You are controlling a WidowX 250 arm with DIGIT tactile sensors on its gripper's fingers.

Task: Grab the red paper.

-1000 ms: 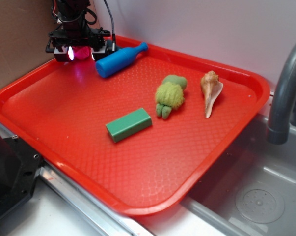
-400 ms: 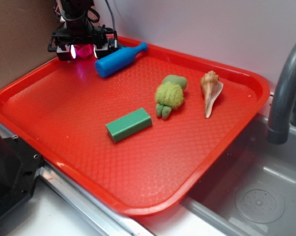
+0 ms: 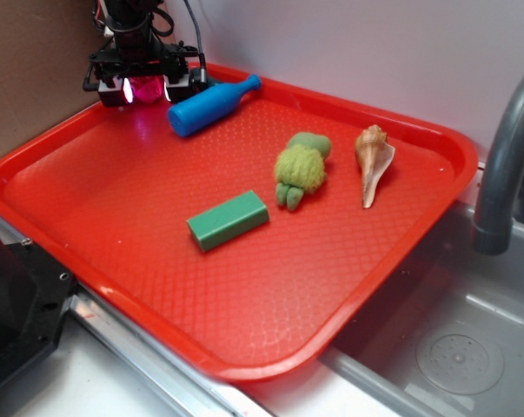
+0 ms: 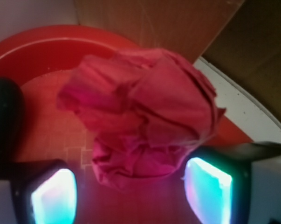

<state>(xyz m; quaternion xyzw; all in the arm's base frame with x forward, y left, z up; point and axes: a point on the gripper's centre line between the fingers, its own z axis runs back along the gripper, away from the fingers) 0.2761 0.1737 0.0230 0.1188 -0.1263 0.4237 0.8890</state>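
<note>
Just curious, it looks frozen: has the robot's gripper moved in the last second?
Yes. The gripper has moved slightly, toward the tray's far corner, away from the blue bottle.

We see a dark-red paper (image 4: 140, 126), red waffle-textured tray (image 3: 244, 287), blue bottle (image 3: 211, 105), green block (image 3: 228, 220) and tan shell (image 3: 373, 161).

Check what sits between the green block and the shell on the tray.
In the exterior view, the green plush toy lies between the green block and the shell on the red tray. Nothing else occupies that stretch.
</note>
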